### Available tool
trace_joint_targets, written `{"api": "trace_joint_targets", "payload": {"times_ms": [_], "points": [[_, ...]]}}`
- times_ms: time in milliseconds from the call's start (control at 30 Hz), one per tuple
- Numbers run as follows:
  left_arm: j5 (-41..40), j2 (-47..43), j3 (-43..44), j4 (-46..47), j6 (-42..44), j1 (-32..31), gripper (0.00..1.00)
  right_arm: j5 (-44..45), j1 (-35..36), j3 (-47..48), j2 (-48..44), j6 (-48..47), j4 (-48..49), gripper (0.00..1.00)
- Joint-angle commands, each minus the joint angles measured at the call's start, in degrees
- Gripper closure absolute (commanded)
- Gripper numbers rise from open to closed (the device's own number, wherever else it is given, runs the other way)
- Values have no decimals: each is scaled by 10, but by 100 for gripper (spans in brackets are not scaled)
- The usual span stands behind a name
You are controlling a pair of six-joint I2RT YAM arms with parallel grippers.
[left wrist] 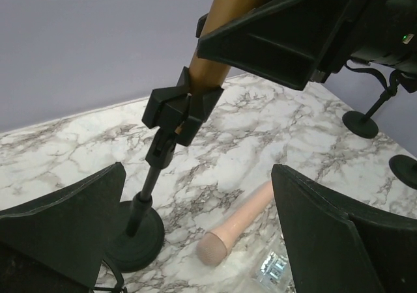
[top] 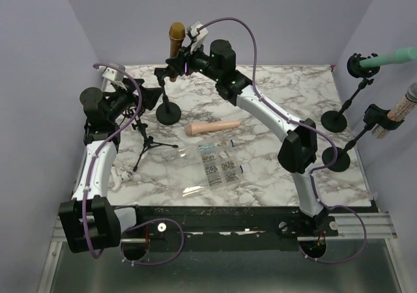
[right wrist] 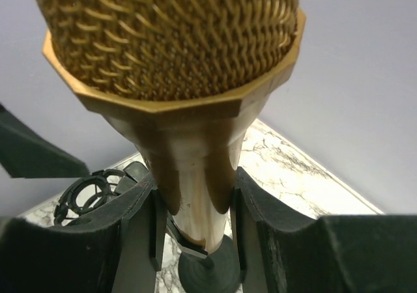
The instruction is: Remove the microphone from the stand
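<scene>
1. The microphone (right wrist: 169,32) has a rounded head of gold wire mesh above a faceted bronze collar. Below the collar the handle tapers, smooth and glossy, with a pale streak down its front.
2. It stands nearly upright at the back of the white, grey-veined marble table (top: 287,84). Its lower end is seated in the black clip (left wrist: 179,111) of the stand (top: 168,111).
3. The stand is a thin black rod rising from a round, flat, matte base. The clip is angular plastic with wedge-shaped cheeks.
4. The right gripper (right wrist: 195,221) is closed around the handle just under the collar, one black finger pressed to each side.
5. The left gripper (left wrist: 195,176) is spread wide and holds nothing. Its broad matte fingers (left wrist: 65,234) frame the stand in the wrist view, near it but apart from it.
6. A pale pink microphone (top: 212,128) with a smooth body lies flat on the marble just beside the base.
7. A clear plastic box (top: 220,163) with small compartments rests nearer the arms.
</scene>
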Motion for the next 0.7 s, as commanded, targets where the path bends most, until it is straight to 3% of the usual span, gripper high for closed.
{"api": "trace_joint_targets", "payload": {"times_ms": [0, 167, 500, 600, 667], "points": [[18, 29, 43, 47, 31, -4, 1, -65, -3, 39, 31, 17, -54, 96], [33, 82, 54, 112, 62, -7, 1, -67, -4, 64, 49, 29, -58, 96], [85, 161, 94, 154, 61, -15, 7, -67, -4, 85, 57, 30, -70, 95], [85, 179, 109, 157, 57, -24, 14, -71, -4, 103, 68, 32, -86, 96], [91, 190, 123, 145, 62, -30, 28, -72, -4, 111, 72, 36, -87, 96]]}}
